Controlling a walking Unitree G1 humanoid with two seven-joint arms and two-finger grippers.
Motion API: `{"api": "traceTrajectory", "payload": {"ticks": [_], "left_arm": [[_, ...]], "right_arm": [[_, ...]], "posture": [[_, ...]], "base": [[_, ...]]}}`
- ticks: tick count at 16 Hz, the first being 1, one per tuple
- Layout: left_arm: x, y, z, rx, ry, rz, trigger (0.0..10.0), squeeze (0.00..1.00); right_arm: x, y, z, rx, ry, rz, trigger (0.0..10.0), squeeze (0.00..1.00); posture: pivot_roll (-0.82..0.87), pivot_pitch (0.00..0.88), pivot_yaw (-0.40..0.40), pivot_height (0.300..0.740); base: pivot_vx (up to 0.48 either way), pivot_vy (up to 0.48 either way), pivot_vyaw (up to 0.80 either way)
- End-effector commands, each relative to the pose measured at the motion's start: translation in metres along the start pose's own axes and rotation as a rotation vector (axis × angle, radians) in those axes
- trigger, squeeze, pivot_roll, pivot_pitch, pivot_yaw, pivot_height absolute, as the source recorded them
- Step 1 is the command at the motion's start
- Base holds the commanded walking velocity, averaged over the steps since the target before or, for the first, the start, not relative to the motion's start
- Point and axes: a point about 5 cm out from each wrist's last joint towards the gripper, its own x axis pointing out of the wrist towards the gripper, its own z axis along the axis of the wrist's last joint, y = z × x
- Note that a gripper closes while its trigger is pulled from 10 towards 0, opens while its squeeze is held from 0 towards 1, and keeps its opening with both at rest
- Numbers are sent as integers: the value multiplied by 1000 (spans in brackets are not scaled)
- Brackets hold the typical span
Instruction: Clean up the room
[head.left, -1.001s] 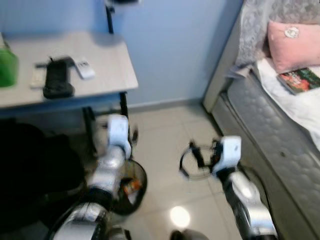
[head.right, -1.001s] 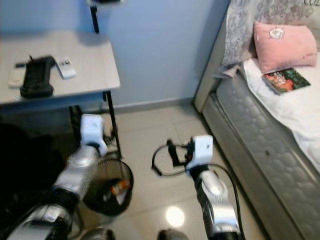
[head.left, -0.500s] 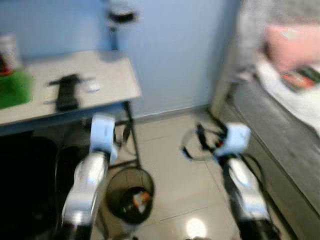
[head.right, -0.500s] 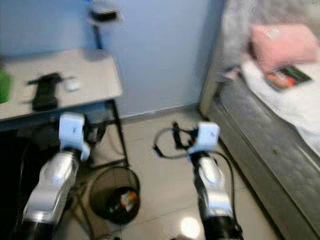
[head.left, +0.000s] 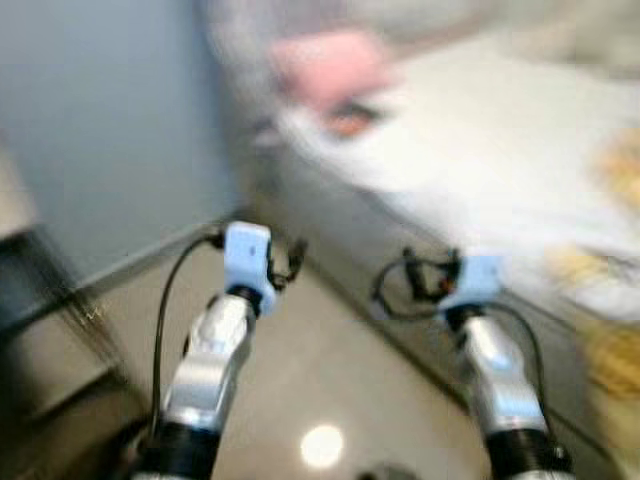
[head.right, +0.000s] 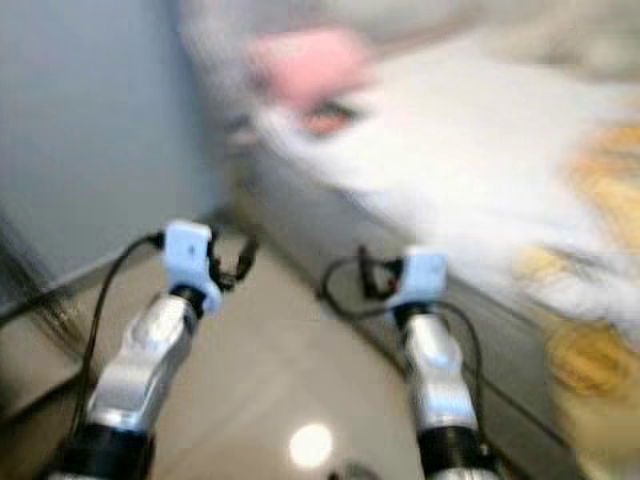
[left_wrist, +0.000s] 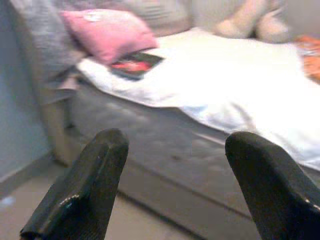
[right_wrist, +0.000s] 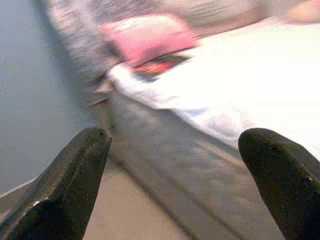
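Note:
The head views are blurred. Both silver arms reach forward over the tiled floor (head.left: 310, 370), the left arm (head.left: 247, 258) and the right arm (head.left: 470, 285). My left gripper (left_wrist: 175, 165) is open with nothing between its fingers (left_wrist: 85, 195) and faces a bed. My right gripper (right_wrist: 175, 155) is open too, its black fingers (right_wrist: 65, 185) wide apart and empty. On the bed's white sheet (left_wrist: 225, 85) lie a pink pillow (left_wrist: 107, 35) and a red and dark book (left_wrist: 135, 62).
The bed's grey mattress side (left_wrist: 150, 145) runs along the floor ahead and to the right. Blurred yellow and orange things (head.left: 610, 160) lie further right on the bed. A blue wall (head.left: 110, 130) stands on the left, with a dark table leg (head.left: 50, 290) at its foot.
The whole view has swung right, from the table and the waste bin to the bed, so the camera has turned. Both arms stay held out in front.

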Motion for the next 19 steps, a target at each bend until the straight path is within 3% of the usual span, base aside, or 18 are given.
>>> {"api": "traceTrajectory", "payload": {"ticks": [1, 3, 5, 8, 10, 12, 17, 19], "left_arm": [[-9, 18, -5, -18, 15, 57, 10000, 0], [-41, 40, -20, 28, 41, 119, 10000, 0], [-46, 47, -29, 63, 85, 152, 10000, 0], [-34, 43, -21, 22, 51, 132, 10000, 0], [-35, 40, -20, 25, 42, 115, 10000, 0], [-34, 41, -20, 29, 35, 108, 10000, 0], [-29, 36, -16, 70, 28, 59, 10000, 0], [-29, 33, -19, 97, 44, 56, 10000, 0]], "right_arm": [[-3, -1, -1, 3, -14, -29, 10000, 43], [-18, -18, -2, -66, -21, -107, 10000, 55], [-23, -22, -8, -79, 5, -119, 10000, 59], [-17, -16, -10, -90, 27, -99, 10000, 0], [-15, -15, -10, -120, 43, -101, 10000, 0], [-16, -16, -11, -94, 56, -105, 10000, 0], [-18, -19, -12, -115, 55, -132, 10000, 0], [-19, -21, -12, -132, 50, -155, 10000, 0]], "posture": [[-91, 0, 31, 740], [-88, 0, 18, 740], [-82, 0, 11, 740], [-85, 0, 10, 740], [-89, 0, 12, 740], [-94, 0, 14, 740], [-106, 0, 25, 740], [-106, 0, 27, 740]], "base": [[0, 480, -675], [0, 480, -669], [0, 240, -656], [0, 320, -408], [0, 478, 0], [0, 478, -547], [0, 480, -669], [0, 0, -319]]}}
